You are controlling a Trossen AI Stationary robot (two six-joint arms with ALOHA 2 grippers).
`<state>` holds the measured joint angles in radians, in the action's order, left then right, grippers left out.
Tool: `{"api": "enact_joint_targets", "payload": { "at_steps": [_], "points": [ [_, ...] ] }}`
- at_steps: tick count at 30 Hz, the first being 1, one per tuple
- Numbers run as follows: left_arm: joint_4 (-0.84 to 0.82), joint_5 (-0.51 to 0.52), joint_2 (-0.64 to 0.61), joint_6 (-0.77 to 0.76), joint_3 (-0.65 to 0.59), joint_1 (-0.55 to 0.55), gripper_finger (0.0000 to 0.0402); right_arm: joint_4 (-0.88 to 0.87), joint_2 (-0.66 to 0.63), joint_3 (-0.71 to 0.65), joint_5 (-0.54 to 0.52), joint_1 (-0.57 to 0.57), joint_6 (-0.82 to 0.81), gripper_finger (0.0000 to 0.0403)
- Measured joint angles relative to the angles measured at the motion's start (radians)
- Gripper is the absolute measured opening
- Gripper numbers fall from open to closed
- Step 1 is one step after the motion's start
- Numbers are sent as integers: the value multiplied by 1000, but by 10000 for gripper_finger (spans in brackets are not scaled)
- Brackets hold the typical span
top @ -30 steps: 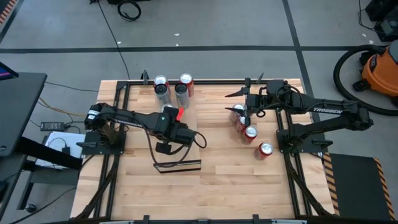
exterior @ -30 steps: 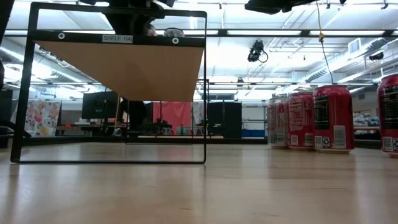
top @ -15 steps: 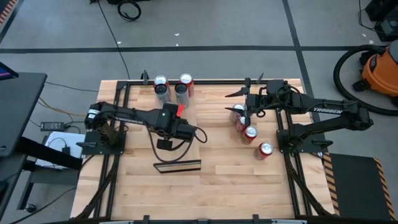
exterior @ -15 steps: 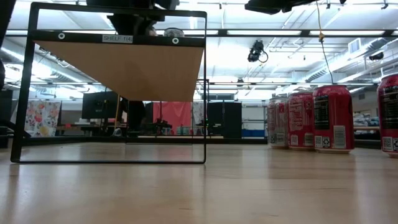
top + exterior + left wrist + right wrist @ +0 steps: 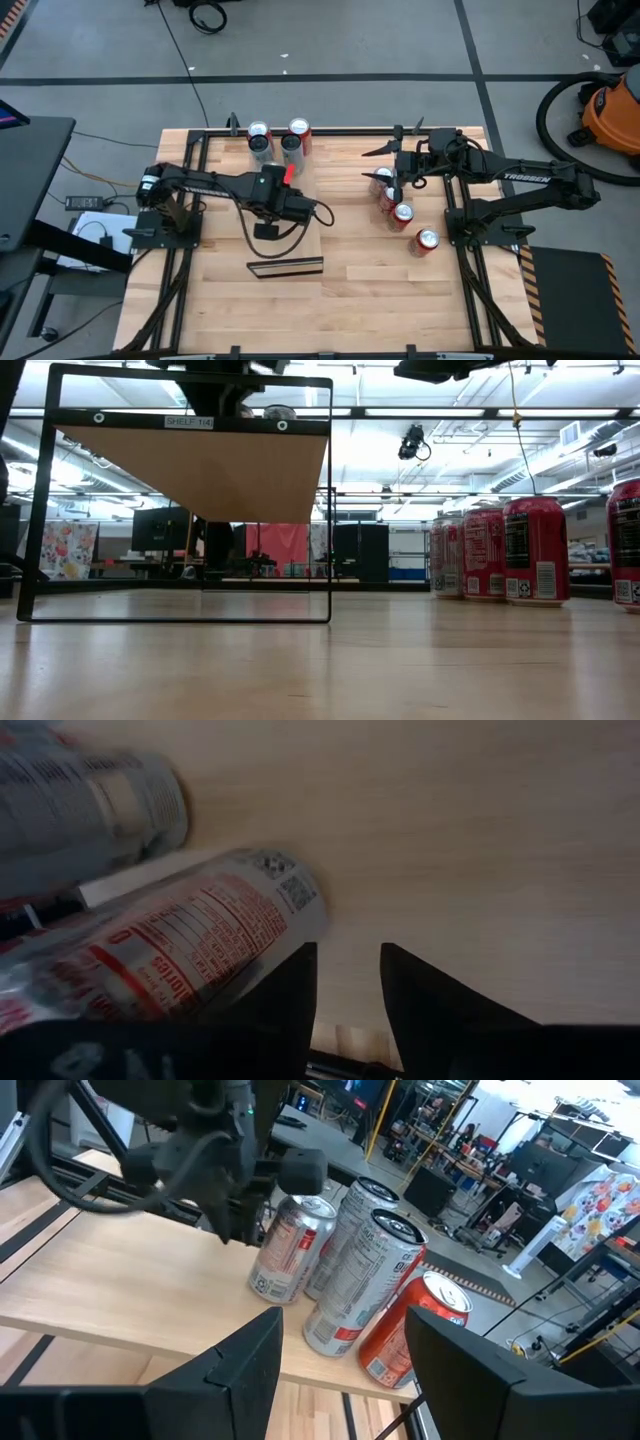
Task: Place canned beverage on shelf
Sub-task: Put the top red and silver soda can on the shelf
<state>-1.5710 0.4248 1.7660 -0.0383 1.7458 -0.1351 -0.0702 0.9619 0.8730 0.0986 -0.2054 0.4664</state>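
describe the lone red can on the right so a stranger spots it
On the right side of the wooden table, red cans line up from the right gripper. The lone can is the last, farthest from it, set apart while the others crowd together.

The table (image 5: pixel 370 290) is pale butcher-block wood with a smooth matt face, framed by thin black metal rails (image 5: pixel 470 270). The shelf (image 5: pixel 200 470) is a smooth light-wood slab in a dark metal frame (image 5: pixel 331 500). The cans (image 5: pixel 535 550) at 3 o'clock are glossy printed metal; both arms (image 5: pixel 520 185) look matt black.
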Motion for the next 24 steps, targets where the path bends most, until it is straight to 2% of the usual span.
{"api": "enact_joint_targets", "payload": {
  "at_steps": [3,6,9,12,16,24],
  "points": [
    [1,11,0,0,37,-13,121,4,0,0,0,0,0,221],
    [7,83,-1,4,56,-21,121,4,0,0,0,0,-3,221],
    [8,156,-2,59,55,-21,121,4,0,0,0,0,-3,221],
    [18,182,1,147,47,-21,121,3,0,0,0,0,-3,221],
    [19,196,2,195,47,-16,121,2,0,0,0,0,-3,221],
    [-1,140,2,121,47,-7,121,0,0,0,0,0,-3,221]
  ]
}}
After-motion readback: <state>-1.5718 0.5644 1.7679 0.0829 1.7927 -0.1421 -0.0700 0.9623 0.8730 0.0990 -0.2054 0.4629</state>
